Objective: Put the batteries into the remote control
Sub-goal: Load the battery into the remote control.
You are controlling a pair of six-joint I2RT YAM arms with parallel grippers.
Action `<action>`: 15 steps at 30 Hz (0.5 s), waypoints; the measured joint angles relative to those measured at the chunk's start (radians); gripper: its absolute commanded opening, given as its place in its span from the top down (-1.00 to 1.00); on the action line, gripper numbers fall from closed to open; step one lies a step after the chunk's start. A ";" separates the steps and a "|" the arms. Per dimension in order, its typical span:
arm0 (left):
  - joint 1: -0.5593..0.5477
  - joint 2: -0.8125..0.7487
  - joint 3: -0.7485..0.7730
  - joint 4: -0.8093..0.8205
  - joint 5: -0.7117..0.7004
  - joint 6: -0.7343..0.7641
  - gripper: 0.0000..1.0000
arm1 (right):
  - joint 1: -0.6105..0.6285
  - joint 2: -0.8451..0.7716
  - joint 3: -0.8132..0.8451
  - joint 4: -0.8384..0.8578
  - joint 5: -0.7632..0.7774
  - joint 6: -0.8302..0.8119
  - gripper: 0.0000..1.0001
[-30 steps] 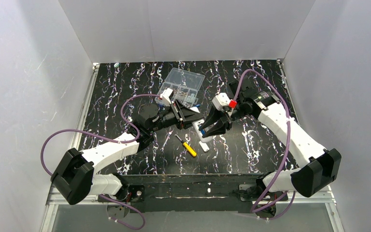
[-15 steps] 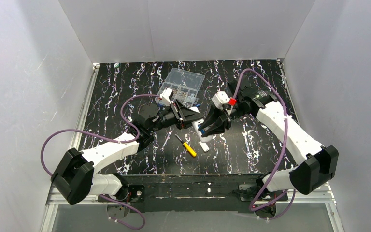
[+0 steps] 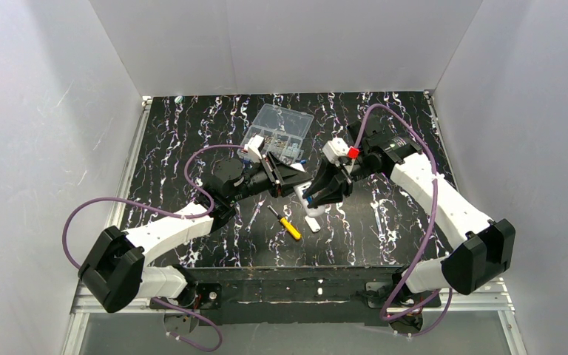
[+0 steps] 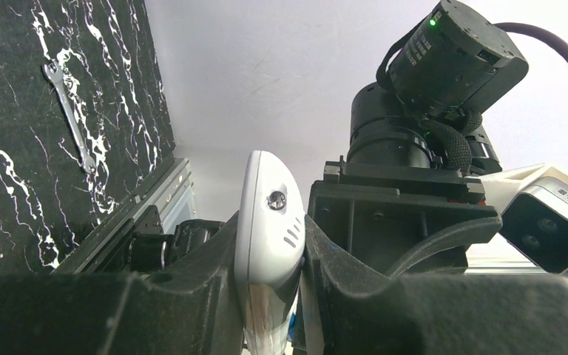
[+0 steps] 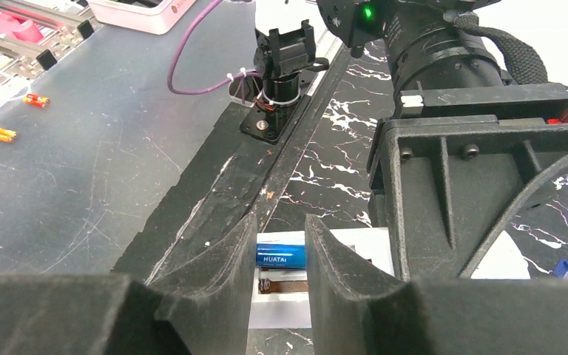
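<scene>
**Battery at the remote's open bay, both end effectors engaged**

We see one blue battery (image 5: pixel 281 257) lying crosswise in the gap between the fingers of the right end effector (image 5: pixel 281 244). It spans that gap from one inner face to the other, so this end effector appears clenched on the battery end to end. The cell sits directly over the white remote control (image 5: pixel 344 242). A dark open slot of the remote's compartment shows just at 6 o'clock of the battery in the right wrist view.

The remote control (image 4: pixel 270 237) is grasped by the left end effector (image 4: pixel 270 255), whose two dark fingers press its flanks, with the rounded end standing up between them.

From above, the left end effector (image 3: pixel 293 182) reaches the remote from 9 o'clock. The right end effector (image 3: pixel 318 197) comes in from 2 o'clock, and their tips are nearly touching near the middle of the black marbled surface (image 3: pixel 185 133).

A small white cover piece (image 3: pixel 313 222) lies near the remote at 5 o'clock, and a yellow-handled screwdriver (image 3: pixel 288 225) lies at 7 o'clock. A clear compartment box (image 3: pixel 277 129) sits further off at 11 o'clock. A small wrench (image 4: pixel 70 118) lies flat on the surface in the left wrist view.
</scene>
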 measured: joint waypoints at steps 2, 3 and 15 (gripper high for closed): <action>0.001 0.000 0.000 0.000 -0.003 0.000 1.00 | 0.000 0.001 0.000 0.008 0.000 0.007 0.30; 0.001 0.000 0.000 0.000 -0.005 0.000 1.00 | 0.000 0.002 0.000 0.012 -0.003 0.010 0.32; 0.006 0.000 0.000 -0.004 -0.022 -0.001 1.00 | -0.001 0.022 0.000 0.028 -0.025 0.018 0.43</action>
